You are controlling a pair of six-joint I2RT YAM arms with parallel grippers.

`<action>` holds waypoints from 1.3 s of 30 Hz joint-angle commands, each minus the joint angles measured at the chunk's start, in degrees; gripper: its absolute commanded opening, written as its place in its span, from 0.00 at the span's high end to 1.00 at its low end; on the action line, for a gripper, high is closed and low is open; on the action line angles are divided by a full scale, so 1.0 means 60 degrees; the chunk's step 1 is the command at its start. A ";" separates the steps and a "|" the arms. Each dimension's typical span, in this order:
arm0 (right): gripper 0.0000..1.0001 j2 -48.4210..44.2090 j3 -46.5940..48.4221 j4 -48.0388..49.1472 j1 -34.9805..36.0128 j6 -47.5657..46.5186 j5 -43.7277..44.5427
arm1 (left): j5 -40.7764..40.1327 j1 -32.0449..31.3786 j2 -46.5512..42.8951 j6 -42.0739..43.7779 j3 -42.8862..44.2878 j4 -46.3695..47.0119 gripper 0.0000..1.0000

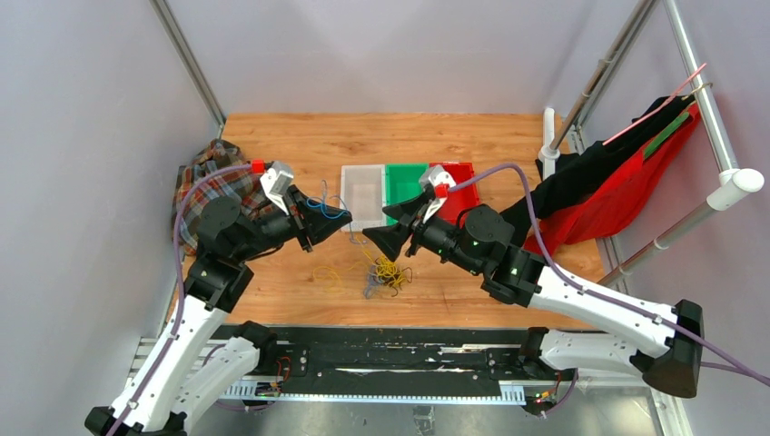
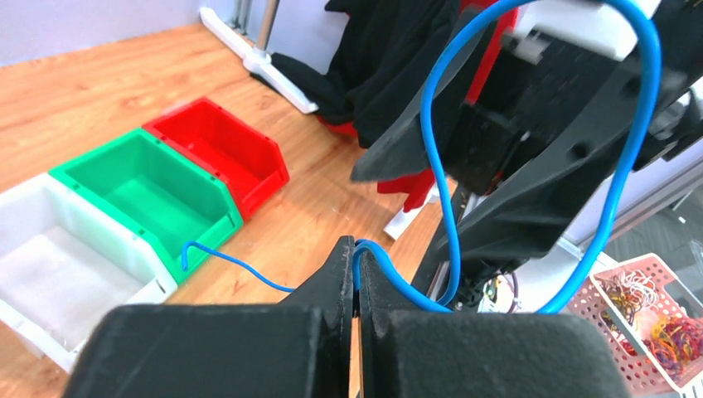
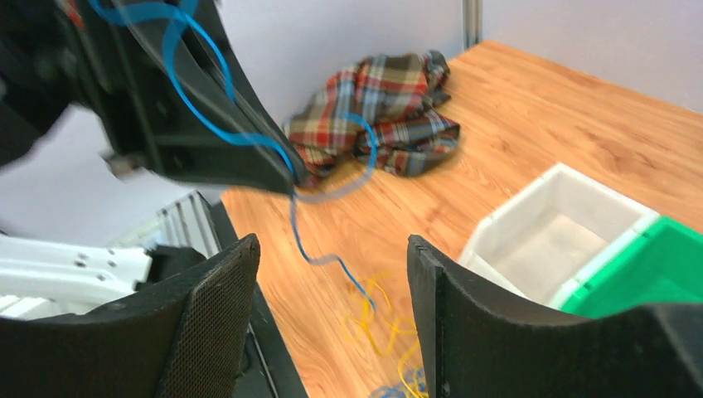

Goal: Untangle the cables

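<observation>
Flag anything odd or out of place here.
Crumpled plaid cloth sits at the far left corner of the table, unrelated to the job. The blue cable, pinched in the shut left gripper, curls in loose loops.

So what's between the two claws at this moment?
A strand of blue cable, hanging from the shut left claw toward the yellow tangle. The right wrist view shows it framed by the open right claw.

Cable heap (image 1: 386, 272) lies on the table (image 1: 472, 136) before the bins (image 1: 365, 195), cloth (image 1: 202, 177) far left.
</observation>
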 commanded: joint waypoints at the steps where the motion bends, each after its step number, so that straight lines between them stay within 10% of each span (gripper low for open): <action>1: 0.34 -0.0027 -0.0812 -0.0286 0.0060 -0.1169 0.0106 | 0.0187 0.0091 -0.0057 0.0046 0.0552 -0.0411 0.99; 11: 0.39 0.1975 -0.1121 0.1461 0.0060 -0.1546 -0.0271 | 0.0361 0.0098 0.0340 0.0332 0.1609 -0.1246 0.99; 24: 0.99 0.2830 -0.2663 0.2136 -0.0020 -0.0978 0.1066 | -0.0695 0.0091 0.0899 0.1574 0.3320 -0.2048 0.99; 33: 0.97 0.2900 -0.3381 0.1935 -0.0086 -0.0671 0.1498 | -0.1273 0.0094 0.2222 0.1725 0.4243 -0.1733 0.99; 39: 0.35 0.1843 -0.2374 0.0172 -0.0304 -0.0430 0.1700 | -0.0854 -0.0052 0.3811 0.1529 0.4324 -0.1773 0.99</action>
